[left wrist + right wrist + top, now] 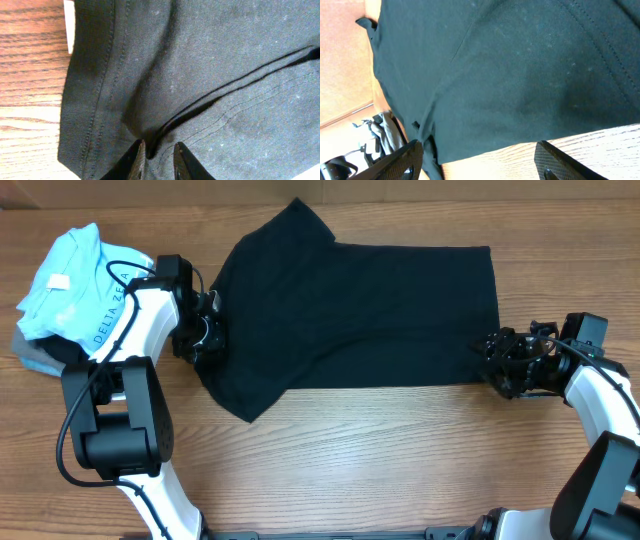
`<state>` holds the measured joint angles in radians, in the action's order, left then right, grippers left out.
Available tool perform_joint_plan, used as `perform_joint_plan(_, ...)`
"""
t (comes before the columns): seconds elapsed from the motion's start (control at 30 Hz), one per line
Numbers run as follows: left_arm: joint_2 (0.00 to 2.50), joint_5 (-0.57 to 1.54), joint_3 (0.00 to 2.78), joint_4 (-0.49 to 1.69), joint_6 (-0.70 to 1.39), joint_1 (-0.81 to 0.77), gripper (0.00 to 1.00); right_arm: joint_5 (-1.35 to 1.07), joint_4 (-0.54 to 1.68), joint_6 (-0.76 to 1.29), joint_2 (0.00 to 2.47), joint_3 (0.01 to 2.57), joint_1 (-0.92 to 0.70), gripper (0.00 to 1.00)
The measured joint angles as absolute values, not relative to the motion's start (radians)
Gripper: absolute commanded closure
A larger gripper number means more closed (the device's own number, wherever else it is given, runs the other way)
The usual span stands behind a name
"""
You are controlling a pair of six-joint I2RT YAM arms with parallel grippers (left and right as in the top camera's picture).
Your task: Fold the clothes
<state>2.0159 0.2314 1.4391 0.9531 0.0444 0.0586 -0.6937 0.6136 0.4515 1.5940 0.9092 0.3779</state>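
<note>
The black T-shirt (370,310) lies spread flat on the worktop (350,450), reaching from one hand to the other. The left hand (160,161) is at the shirt's neck end. Its fingers are nearly together, pinching a raised fold of black cloth, and a small white tag (69,25) shows far ahead of them. The right hand (477,160) is at the opposite edge, fingers wide apart and gripping nothing, with the hem just ahead of its tips. Behind the left hand, a light blue shirt (65,285) rests on a grey garment (35,355).
</note>
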Motion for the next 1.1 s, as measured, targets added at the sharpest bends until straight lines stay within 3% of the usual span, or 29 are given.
perform_joint_plan(0.17,2.016,0.230,1.440,0.955,0.041,0.059,0.96,-0.689,0.613,0.451,1.594,0.909,0.378,0.25)
perform_joint_plan(0.47,2.016,0.233,1.462,1.013,0.041,0.059,0.96,-0.676,0.614,0.451,1.594,0.909,0.378,0.25)
perform_joint_plan(0.73,2.009,0.232,1.703,1.169,0.006,0.059,0.96,-0.670,0.615,0.451,1.594,0.909,0.378,0.25)
perform_joint_plan(1.1,1.990,0.233,1.757,1.111,-0.007,0.059,0.96,-0.657,0.613,0.451,1.594,0.909,0.378,0.25)
